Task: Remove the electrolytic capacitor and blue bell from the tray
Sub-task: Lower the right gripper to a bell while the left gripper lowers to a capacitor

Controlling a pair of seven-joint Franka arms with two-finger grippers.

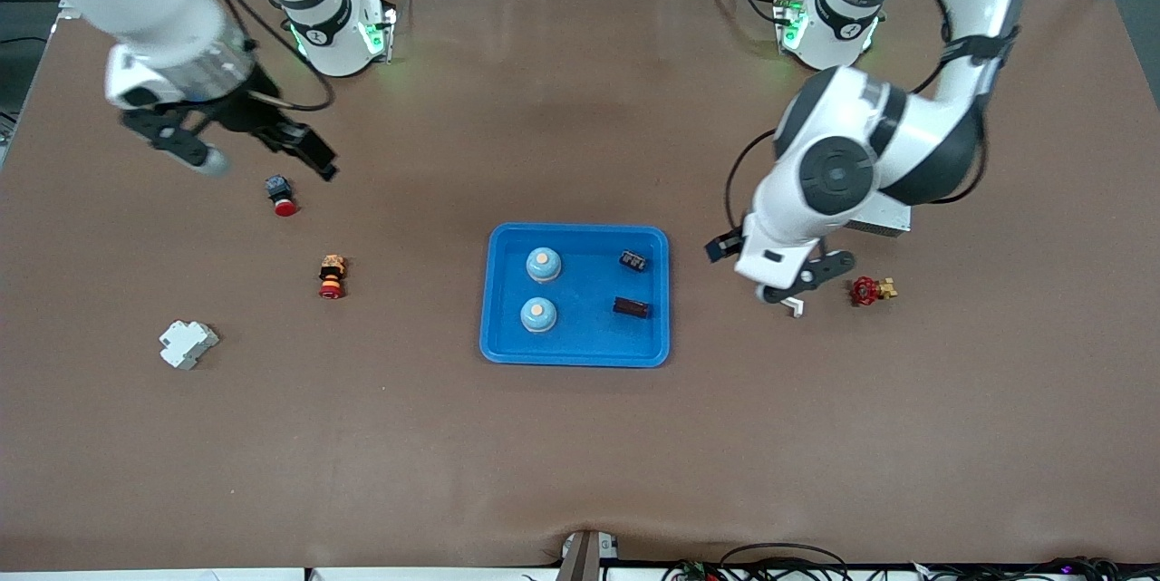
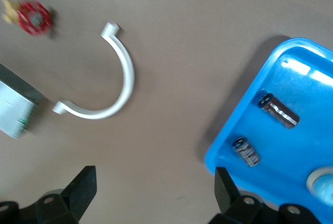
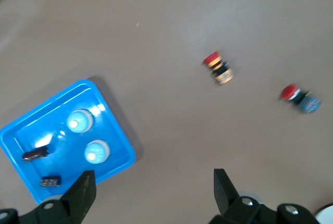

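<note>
A blue tray [image 1: 589, 341] lies mid-table. In it stand two light-blue bells [image 1: 543, 264] [image 1: 538, 314], with two dark capacitors [image 1: 633, 261] [image 1: 632, 307] beside them toward the left arm's end. My left gripper [image 1: 775, 277] hangs open and empty over bare table between the tray and a red valve [image 1: 870, 290]. Its wrist view shows the gripper [image 2: 156, 187], the tray [image 2: 291, 60] and both capacitors [image 2: 280, 111] [image 2: 246, 151]. My right gripper [image 1: 263, 162] is open and empty above a red push button [image 1: 282, 194]. Its wrist view shows the gripper [image 3: 153, 190], tray [image 3: 112, 125] and bells [image 3: 79, 120] [image 3: 96, 152].
A white curved piece [image 1: 795, 305] [image 2: 122, 78] lies under the left hand beside the valve [image 2: 34, 17]. Toward the right arm's end lie a second red button with an orange body [image 1: 332, 277] [image 3: 219, 69] and a white breaker block [image 1: 188, 343].
</note>
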